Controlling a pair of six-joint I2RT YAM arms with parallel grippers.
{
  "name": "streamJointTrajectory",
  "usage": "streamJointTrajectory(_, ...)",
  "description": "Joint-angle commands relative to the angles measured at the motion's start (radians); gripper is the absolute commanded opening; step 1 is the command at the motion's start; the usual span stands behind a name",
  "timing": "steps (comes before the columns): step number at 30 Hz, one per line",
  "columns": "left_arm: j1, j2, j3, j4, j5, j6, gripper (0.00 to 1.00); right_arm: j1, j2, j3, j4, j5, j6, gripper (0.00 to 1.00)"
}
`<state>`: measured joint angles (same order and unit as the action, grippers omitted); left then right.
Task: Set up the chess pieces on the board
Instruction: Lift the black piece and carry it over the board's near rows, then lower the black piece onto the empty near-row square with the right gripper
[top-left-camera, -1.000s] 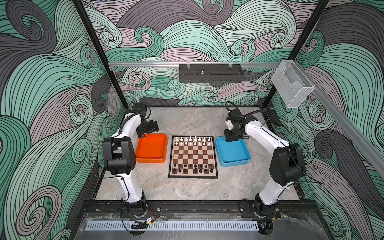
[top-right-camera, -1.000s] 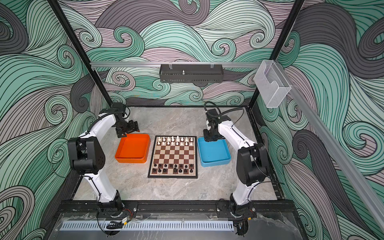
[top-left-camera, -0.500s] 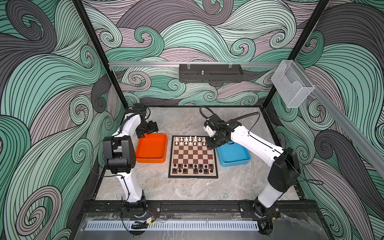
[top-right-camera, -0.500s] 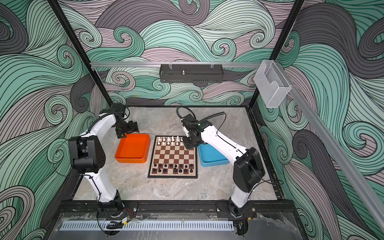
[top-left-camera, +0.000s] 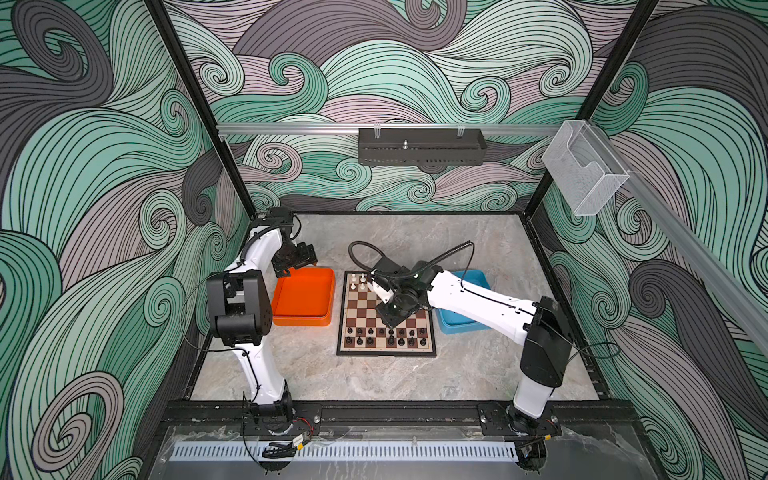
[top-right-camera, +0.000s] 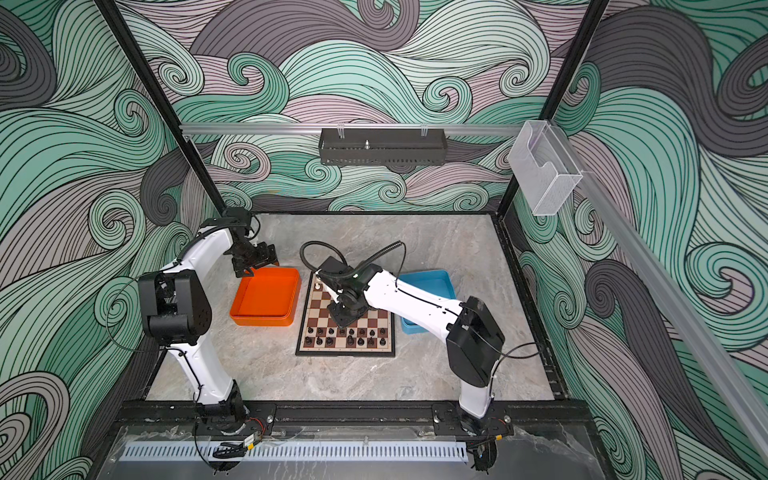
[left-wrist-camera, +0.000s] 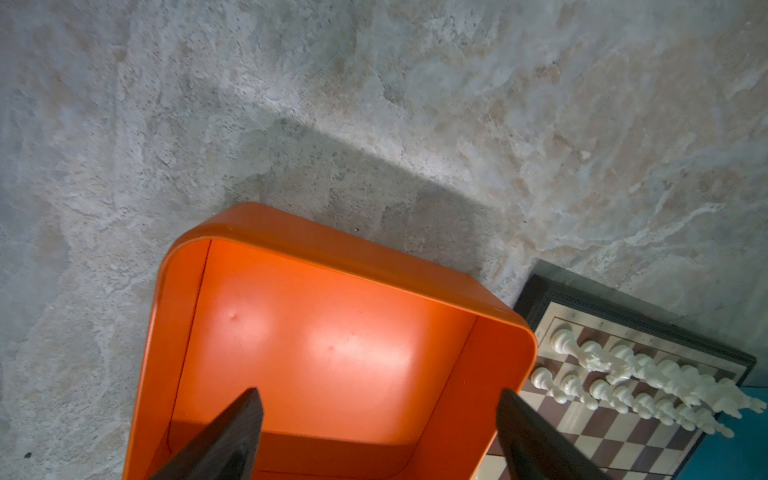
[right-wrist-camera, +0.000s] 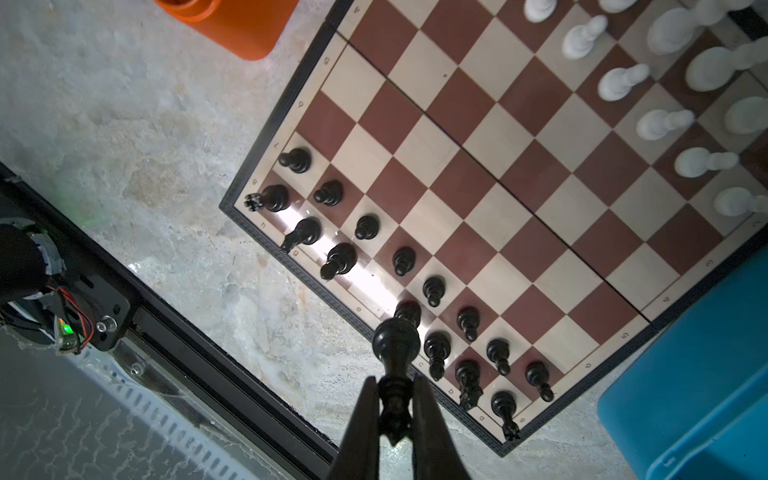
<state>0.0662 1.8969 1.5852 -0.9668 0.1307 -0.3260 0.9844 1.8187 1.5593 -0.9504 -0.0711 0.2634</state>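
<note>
The right gripper (right-wrist-camera: 395, 386) pinches a slim black piece (right-wrist-camera: 396, 345) by its head; its long axis continues the fingers (right-wrist-camera: 359, 424), round base outward. Just beyond the base stand two rows of black men (right-wrist-camera: 433, 286) on the board (right-wrist-camera: 498, 166), white men (right-wrist-camera: 623, 81) at the far edge. The left gripper (left-wrist-camera: 378, 392) gapes wide over the orange tray (left-wrist-camera: 332, 253).

Top views: high, looking down, whole scene shared. Wrist views: close, downward; both catch board (right-wrist-camera: 478, 199).

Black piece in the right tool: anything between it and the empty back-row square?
Nothing visible. The black piece hangs in the right tool above the board; black neighbours flank the empty square.
</note>
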Motion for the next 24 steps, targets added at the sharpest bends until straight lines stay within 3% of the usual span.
streamJointTrajectory(1, 0.009, 0.016, 0.009, -0.001, 0.02, -0.014, 0.9, 0.042, 0.035, 0.021, -0.015, 0.001, 0.014, 0.14)
streamJointTrajectory(24, 0.009, 0.015, 0.003, 0.006, 0.033, -0.017, 0.9, 0.077, 0.138, -0.011, 0.018, 0.017, 0.062, 0.13)
